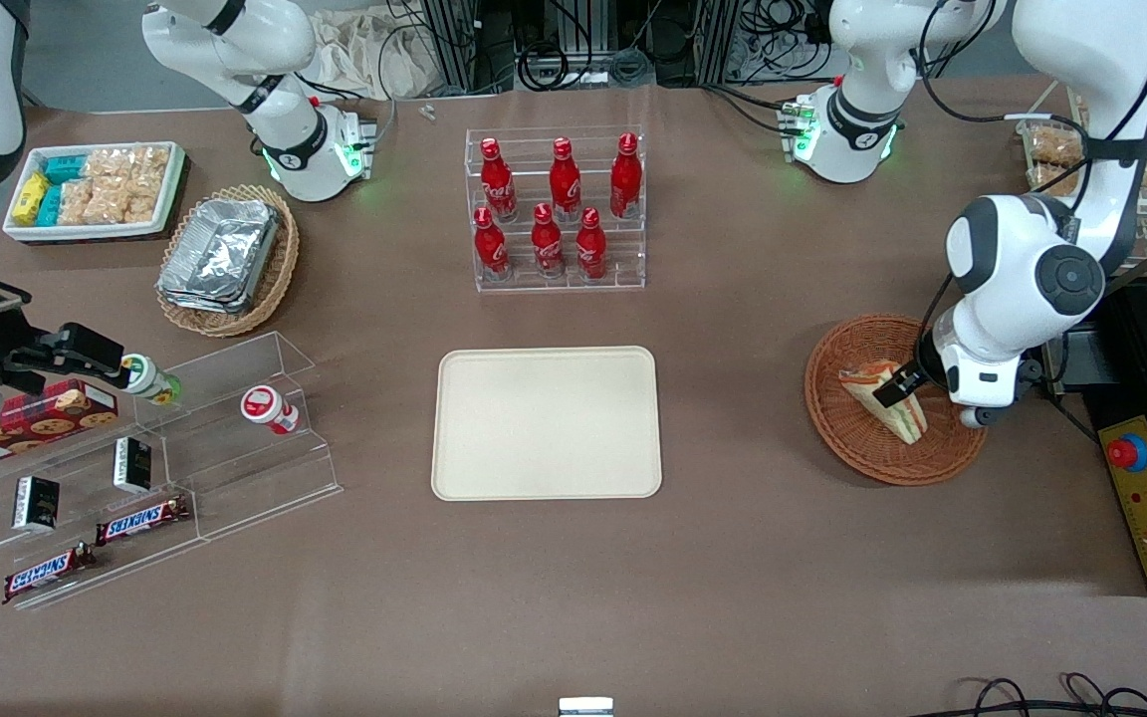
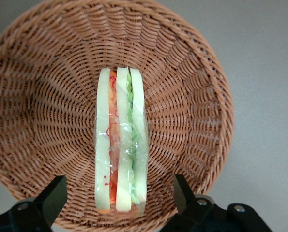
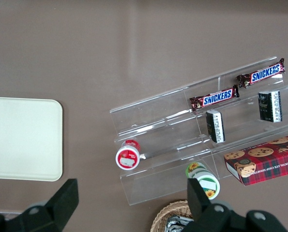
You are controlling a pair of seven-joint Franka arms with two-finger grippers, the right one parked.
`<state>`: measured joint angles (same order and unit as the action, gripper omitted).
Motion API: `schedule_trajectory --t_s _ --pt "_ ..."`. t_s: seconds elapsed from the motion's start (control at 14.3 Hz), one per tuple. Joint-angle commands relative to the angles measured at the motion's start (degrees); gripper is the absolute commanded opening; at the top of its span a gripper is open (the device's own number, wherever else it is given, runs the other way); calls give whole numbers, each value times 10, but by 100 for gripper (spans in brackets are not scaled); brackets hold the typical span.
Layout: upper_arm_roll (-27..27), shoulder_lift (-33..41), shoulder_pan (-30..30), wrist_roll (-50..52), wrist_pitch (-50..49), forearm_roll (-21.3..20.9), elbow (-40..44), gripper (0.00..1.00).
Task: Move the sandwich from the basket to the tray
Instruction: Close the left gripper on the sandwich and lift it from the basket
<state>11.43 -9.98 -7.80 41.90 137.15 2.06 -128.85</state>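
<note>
**Open run from basket to tray**

The end effector (image 1: pixel 898 386) hangs over the basket (image 1: pixel 837 428), fingers spread either side of the sandwich (image 2: pixel 120 145), wicker rim ringing it. Bare brown surface (image 1: pixel 733 418) lies between basket and tray (image 1: pixel 547 422). The cola bottle rack (image 1: pixel 556 209) stands farther from the camera, off that path.

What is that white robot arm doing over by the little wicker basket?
The working arm has its gripper lowered over the reddish-brown wicker basket, fingers open on either side of a wrapped sandwich that lies in the basket. Nothing is lifted yet. The cream tray, where the sandwich should go, sits toward the middle of the table with nothing on it.
</note>
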Motion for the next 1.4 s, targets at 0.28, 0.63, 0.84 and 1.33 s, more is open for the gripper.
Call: schedule_trajectory --t_s 0.28,0.63,0.84,1.33 --pt "3 -14 -4 23 48 -3 -30 84" --pt "3 -1 -3 37 37 -4 -24 16" --pt "3 20 -3 34 -39 -5 9 0" --pt "7 13 1 11 -400 -14 279 0"
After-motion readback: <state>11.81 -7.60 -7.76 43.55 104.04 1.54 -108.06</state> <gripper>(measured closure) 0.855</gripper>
